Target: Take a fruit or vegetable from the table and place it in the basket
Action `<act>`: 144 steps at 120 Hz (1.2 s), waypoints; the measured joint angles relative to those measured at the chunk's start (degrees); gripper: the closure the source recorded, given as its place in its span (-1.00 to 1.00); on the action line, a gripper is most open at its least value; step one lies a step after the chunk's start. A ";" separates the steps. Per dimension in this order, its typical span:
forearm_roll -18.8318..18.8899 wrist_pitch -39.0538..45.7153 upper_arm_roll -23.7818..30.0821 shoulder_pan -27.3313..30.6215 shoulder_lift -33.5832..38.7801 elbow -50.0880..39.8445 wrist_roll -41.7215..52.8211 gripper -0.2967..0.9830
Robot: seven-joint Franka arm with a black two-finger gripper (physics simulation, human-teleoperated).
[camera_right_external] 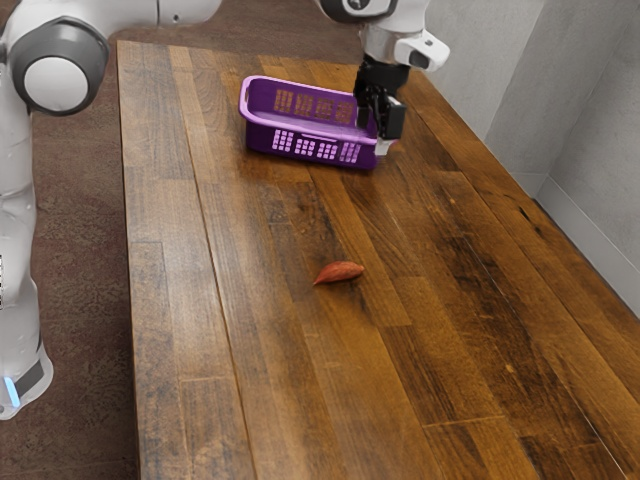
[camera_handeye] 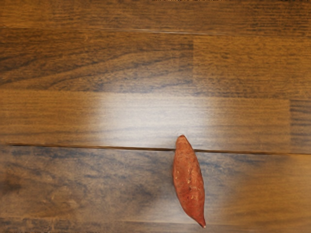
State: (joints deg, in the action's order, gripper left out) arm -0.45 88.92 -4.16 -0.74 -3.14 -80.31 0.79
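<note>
Clearly the job is all still to do: the sweet potato (camera_right_external: 341, 271) lies on the tabletop (camera_right_external: 270, 360), well apart from the basket (camera_right_external: 261, 141). The claw (camera_right_external: 373, 134) stands with its fingers apart and nothing between them, by the basket's end at the exterior view's right. Reaching down, grasping, lifting, carrying over the rim and letting go are all left.

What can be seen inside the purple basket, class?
Inside the purple basket, its far wall with rows of openings can be seen, and no food. The near wall covers the lower part nearest us, and the gripper hides part of one end.
</note>
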 joint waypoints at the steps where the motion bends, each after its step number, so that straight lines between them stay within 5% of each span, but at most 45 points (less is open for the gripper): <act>1: -0.01 -0.01 -0.01 0.18 -0.01 0.02 0.02 -0.54; 49: -1.94 -4.06 5.97 -1.47 -4.23 3.04 -2.41 -0.53; 97: -6.41 0.37 3.96 0.72 -3.11 -11.60 -11.69 -0.54; 120: -6.39 8.05 3.98 0.52 6.85 -27.91 -12.68 -0.54; 144: -6.38 11.31 3.93 0.89 7.46 -29.71 -9.58 -0.54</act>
State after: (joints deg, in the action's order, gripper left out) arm -6.83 100.23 -0.23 0.15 4.32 -110.02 -8.79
